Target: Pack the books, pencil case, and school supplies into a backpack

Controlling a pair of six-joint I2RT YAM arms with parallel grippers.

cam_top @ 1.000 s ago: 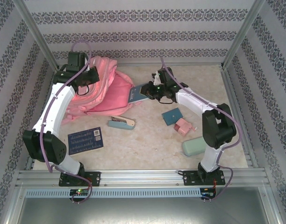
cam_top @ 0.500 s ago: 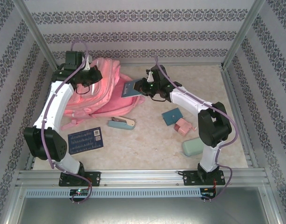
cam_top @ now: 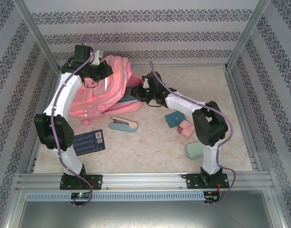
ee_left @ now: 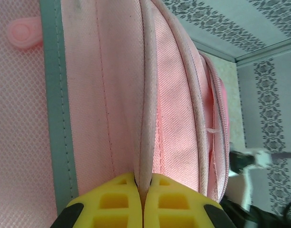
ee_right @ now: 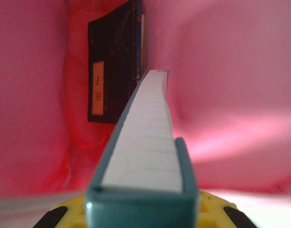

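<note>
Pink piping of the backpack is pinched between the yellow fingers of my left gripper. The jaws are almost fully closed, with only this thin seam between them. I hold the bag at its upper edge, so it stands raised at the far left of the table.

My right gripper has its jaws narrow and clamped on the teal book. The book points away from me with its white page edges facing my wrist camera, and its far end is inside the pink interior of the bag. Just beside that end, deeper in the bag, a dark navy book with an orange label stands against the fabric wall.

Outside the bag, another navy book lies flat beside my left arm. The teal pad and the pink boxy thing lie just beside each other near my right arm. The pale green case lies nearer to my base.
</note>
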